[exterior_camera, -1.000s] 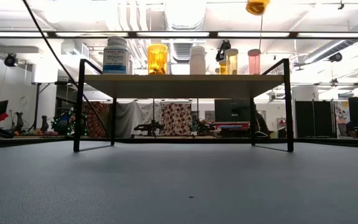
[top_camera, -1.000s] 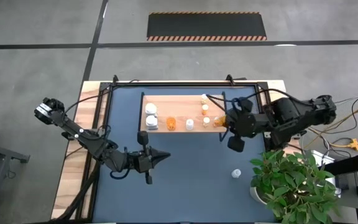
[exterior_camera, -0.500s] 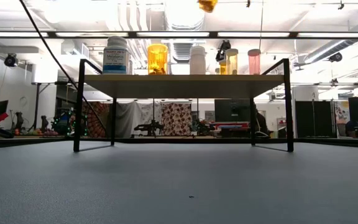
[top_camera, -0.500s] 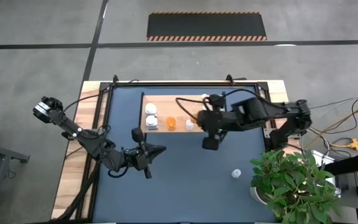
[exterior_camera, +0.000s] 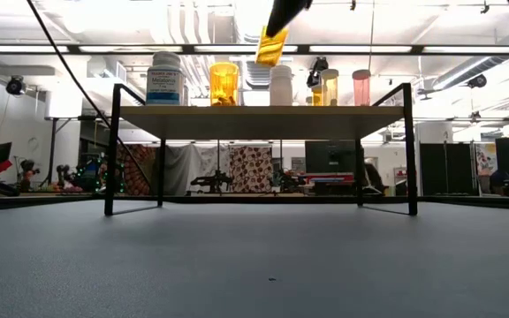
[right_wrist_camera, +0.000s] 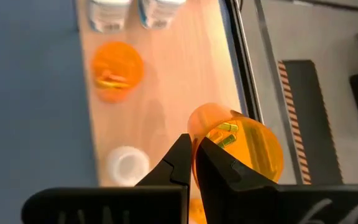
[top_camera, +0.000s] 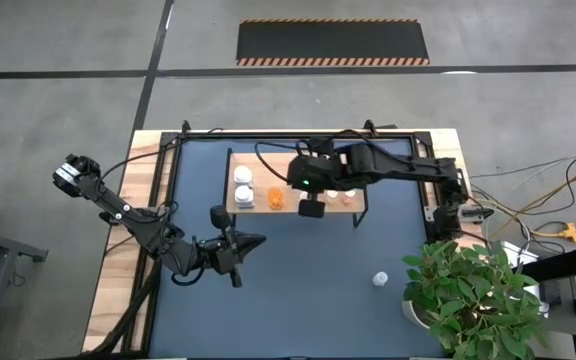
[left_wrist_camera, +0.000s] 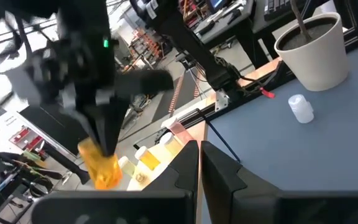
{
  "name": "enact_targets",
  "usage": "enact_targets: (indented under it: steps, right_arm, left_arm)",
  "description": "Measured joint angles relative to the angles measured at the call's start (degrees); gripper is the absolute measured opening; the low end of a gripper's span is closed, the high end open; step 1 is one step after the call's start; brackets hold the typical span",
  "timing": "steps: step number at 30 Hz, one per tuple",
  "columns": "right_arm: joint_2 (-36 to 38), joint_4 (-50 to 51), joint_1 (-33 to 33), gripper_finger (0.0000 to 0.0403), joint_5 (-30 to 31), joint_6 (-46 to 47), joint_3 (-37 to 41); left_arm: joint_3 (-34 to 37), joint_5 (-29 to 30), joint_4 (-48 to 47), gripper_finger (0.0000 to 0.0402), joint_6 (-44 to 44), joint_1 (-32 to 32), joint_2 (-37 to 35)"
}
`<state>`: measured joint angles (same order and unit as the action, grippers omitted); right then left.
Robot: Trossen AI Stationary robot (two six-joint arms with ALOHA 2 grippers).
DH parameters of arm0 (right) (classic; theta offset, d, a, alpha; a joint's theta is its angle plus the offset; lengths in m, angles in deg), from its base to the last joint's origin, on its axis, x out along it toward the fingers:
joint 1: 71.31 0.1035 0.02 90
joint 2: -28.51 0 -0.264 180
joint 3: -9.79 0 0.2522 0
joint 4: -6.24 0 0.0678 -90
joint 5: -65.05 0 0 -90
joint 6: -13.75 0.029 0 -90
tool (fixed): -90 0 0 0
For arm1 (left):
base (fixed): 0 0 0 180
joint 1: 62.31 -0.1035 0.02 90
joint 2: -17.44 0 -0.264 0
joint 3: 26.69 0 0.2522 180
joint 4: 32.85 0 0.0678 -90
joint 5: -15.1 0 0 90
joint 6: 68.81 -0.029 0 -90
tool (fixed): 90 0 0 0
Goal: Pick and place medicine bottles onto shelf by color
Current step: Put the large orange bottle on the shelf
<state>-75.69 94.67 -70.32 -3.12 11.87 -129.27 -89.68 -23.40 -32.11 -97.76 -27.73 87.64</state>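
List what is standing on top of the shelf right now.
On the shelf, the low view shows a white labelled bottle, an orange bottle, a white bottle and three pale-capped bottles. The right gripper hides part of the board from above.

A grey concrete floor surrounds the table, with a black hazard-striped mat on its far side. Across the room, ceiling strip lights glow above a patterned cloth and dark cabinets.
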Motion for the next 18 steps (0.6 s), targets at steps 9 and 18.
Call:
enact_targets:
  steps: [9,18]
  right_arm:
    - [-5.5,-2.0,-5.37,0.0008,-6.66,-3.21,0.07]
    - [-8.2,-2.99,-7.99,0.0009,-10.49,-5.71,0.07]
  left_arm:
    - [0.0,-0.01,-0.03,0.0,0.0,0.0,0.0]
    - [0.02,-0.02,-0.04,0.0,0.0,0.04,0.0]
